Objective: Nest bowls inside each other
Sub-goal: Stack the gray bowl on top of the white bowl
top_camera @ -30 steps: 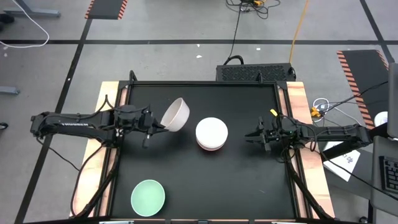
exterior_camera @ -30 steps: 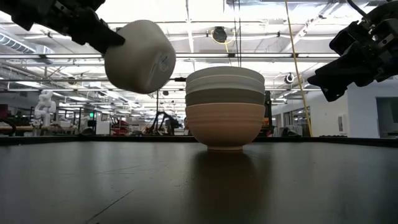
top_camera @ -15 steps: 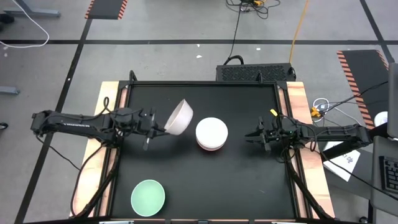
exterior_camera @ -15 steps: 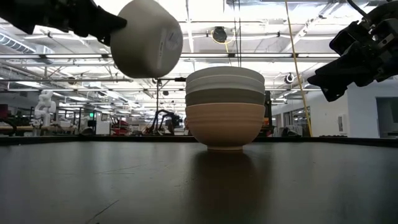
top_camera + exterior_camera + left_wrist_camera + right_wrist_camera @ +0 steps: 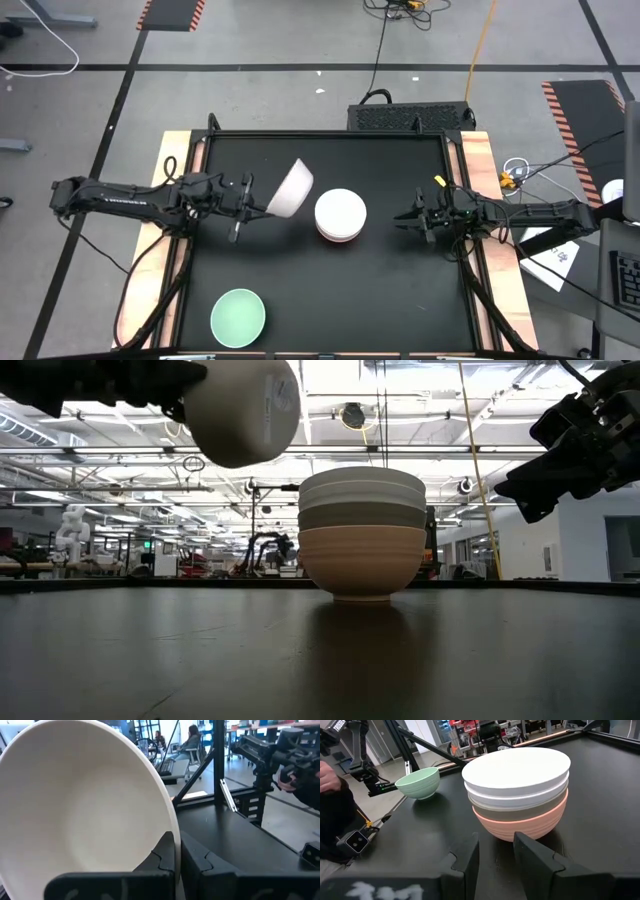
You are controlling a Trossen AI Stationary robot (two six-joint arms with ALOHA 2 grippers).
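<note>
One white round bowl (image 5: pixel 291 187), clamped in the left claw (image 5: pixel 262 203), has risen nearer the four-bowl stack (image 5: pixel 340 215); nesting looks imminent; right claw (image 5: pixel 400 219) waits, parted

Light falls from above: in the low view rows of ceiling lights (image 5: pixel 330 385) burn out to white glare, so both arms read as near silhouettes against the bright room. The stack of bowls (image 5: pixel 362 532) is lit evenly there and sharp, and throws a soft dark shadow and a faint reflection on the black bench (image 5: pixel 320 660). The lifted white bowl (image 5: pixel 240 410) is slightly soft at its edge. The high view is even, flat and sharp, with little shadow. In the left wrist view the white bowl fills the picture close up, pale and blurred, and the room behind is soft. The right wrist view is bright, its near fingers (image 5: pixel 465 857) out of focus.
</note>
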